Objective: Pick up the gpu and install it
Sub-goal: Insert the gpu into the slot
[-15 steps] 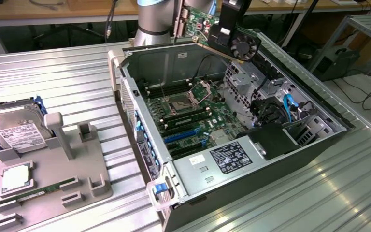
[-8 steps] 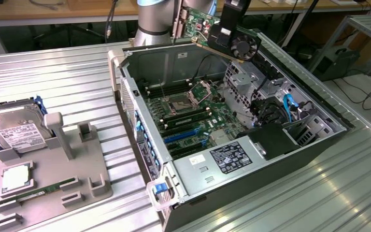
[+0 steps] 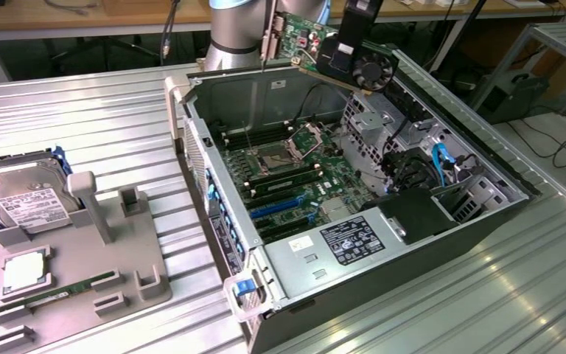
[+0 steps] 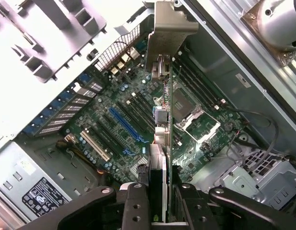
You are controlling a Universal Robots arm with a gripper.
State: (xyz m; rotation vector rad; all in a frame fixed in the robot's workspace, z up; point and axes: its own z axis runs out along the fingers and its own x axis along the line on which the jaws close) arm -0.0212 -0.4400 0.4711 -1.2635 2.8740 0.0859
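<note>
GPU (image 3: 303,35), clamped in my gripper (image 3: 340,53), hangs over the motherboard (image 3: 293,169) of the open computer case (image 3: 253,96); hard drive (image 3: 23,195) rests well apart on grey holder (image 3: 116,273).

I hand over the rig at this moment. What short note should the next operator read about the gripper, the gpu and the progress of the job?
Gripper: shut on the gpu, with the card clamped on edge between the fingers.
Gpu: lifted, in the air above the open computer case and over the motherboard. It touches nothing but the fingers.
Done: the pick-up.
Left: the card is not yet seated in any slot. The blue slots on the board are free.
</note>
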